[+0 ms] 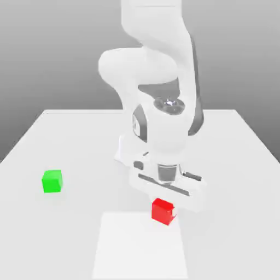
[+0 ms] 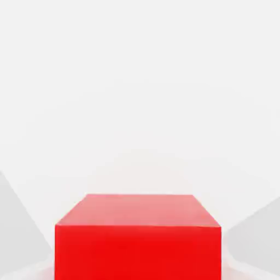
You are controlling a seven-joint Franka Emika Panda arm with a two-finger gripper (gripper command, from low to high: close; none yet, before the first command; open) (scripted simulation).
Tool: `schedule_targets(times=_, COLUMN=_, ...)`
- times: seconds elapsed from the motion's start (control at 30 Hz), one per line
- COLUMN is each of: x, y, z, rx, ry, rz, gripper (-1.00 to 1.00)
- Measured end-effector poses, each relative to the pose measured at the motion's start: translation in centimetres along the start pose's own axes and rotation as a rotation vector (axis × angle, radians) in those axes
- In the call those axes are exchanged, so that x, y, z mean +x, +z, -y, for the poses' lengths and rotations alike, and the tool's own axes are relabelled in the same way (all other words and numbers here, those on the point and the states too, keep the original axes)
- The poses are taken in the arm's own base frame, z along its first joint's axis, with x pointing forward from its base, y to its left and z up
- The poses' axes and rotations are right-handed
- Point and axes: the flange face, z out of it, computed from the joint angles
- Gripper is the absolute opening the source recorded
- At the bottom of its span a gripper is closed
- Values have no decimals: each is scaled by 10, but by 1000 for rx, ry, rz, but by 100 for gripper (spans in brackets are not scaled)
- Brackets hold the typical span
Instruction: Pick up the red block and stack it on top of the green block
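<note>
Here, jaws closed on the red block [image 1: 162, 210], green block [image 1: 52, 181] well apart on white table [image 1: 71, 142]

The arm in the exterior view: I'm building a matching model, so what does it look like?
The glossy white robot arm has rounded, bulbous segments with dark grey bands at the joints. A silvery round cap tops the wrist, and the boxy white gripper carries dark slots.
</note>
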Motion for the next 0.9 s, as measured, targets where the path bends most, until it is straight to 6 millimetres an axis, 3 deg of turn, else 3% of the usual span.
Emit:
schedule_targets(times=0.47, x=3, y=-62, z=-1, rx=-2, ry=0, rz=-2, gripper=-100)
schedule_targets(times=0.7, x=96, y=-76, z=-17, rx=0, ry=-3, rz=-2, gripper=-100)
schedule_targets(times=0.9, x=176, y=-86, z=-55, rx=0, ry=-6, rz=-3, gripper=-100)
